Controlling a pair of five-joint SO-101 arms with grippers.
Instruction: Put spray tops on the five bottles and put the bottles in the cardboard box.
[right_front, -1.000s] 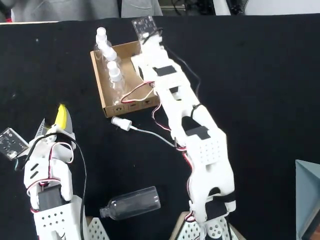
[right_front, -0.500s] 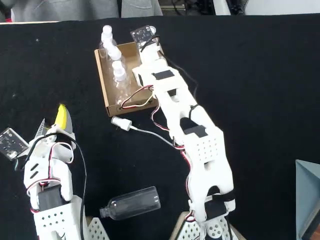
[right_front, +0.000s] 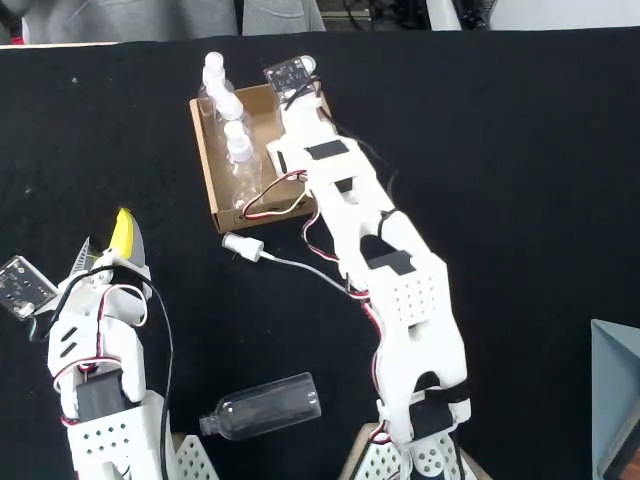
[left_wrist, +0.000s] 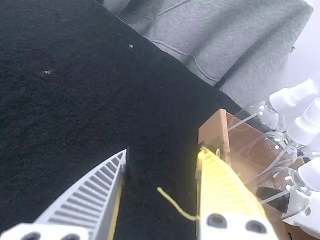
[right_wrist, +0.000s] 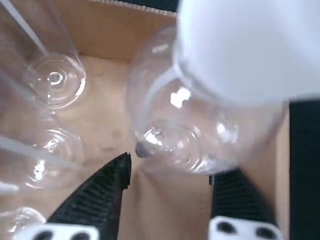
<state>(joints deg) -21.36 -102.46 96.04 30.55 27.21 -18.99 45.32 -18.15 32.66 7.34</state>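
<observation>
While the left fingers (left_wrist: 220, 190) gape empty, the right fingers (right_wrist: 100, 195) are part open beside a bottle (right_wrist: 200, 125) — inside the cardboard box (right_wrist: 115, 30).

My table (right_front: 520, 150) lies under a black cloth (left_wrist: 60, 100) from edge to edge. Past its far right corner I see a white wall (right_front: 565, 12). A grey-blue object (right_front: 616, 395) stands at the near right corner.

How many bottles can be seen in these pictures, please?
5. Three capped bottles stand in a row in the cardboard box; a fourth bottle is in the box at the right gripper; an uncapped bottle lies on the table between the arm bases.
</observation>
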